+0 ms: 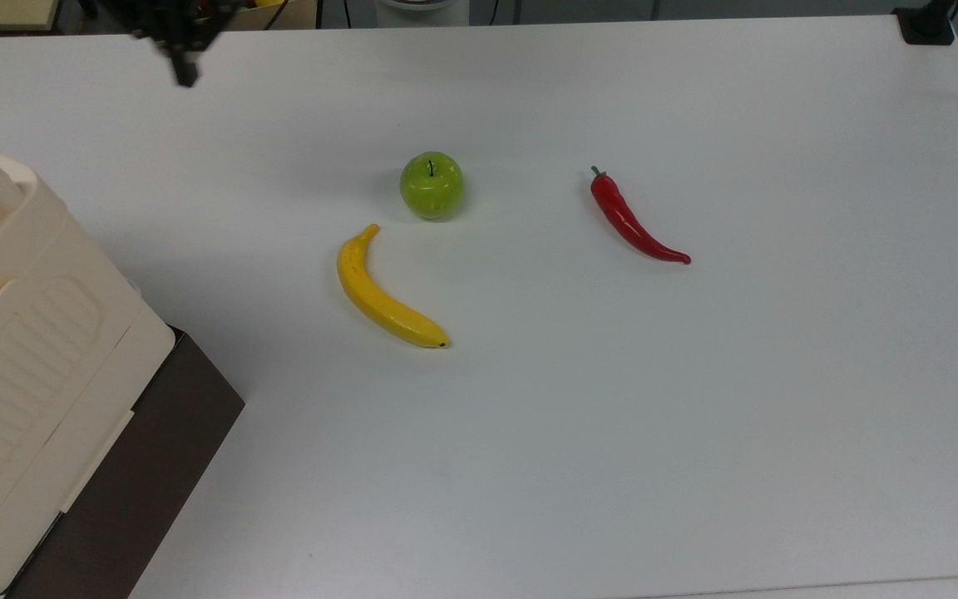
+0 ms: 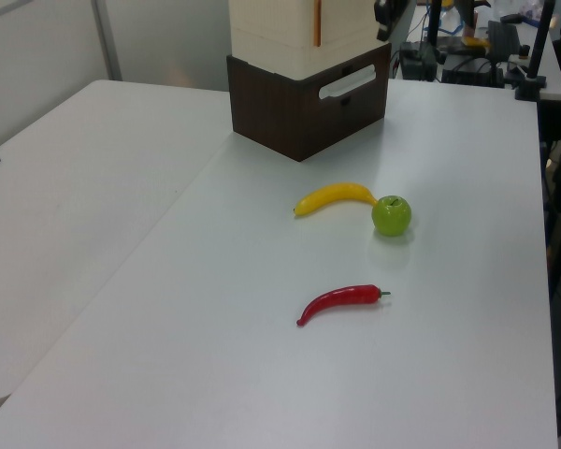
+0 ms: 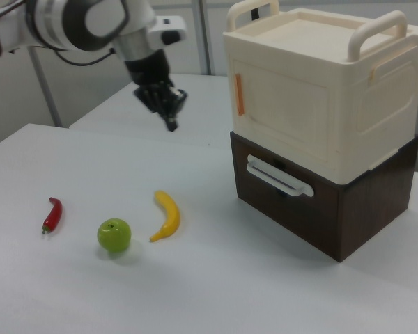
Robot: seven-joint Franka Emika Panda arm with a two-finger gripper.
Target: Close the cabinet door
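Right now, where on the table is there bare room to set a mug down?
Widest: the table beyond the red chili, and below the banana. Crowded: between banana and green apple, and by the cabinet.

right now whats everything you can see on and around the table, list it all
banana: 1, yellow, mid table, just below the apple in the top view
apple: 1, green, mid table, apart from the banana
chili pepper: 1, red, toward the top view's right, alone
cabinet: 1, cream, two top handles, stacked on the brown box
cabinet door: 1, cream, on the cabinet's front, orange strip at its edge, looks flush with the front in the right view
brown box: 1, dark brown, white handle, under the cabinet
table: 1, white
robot arm: 1, white and black, at the right view's upper left
gripper: 1, black, pointing down above the table, apart from the cabinet
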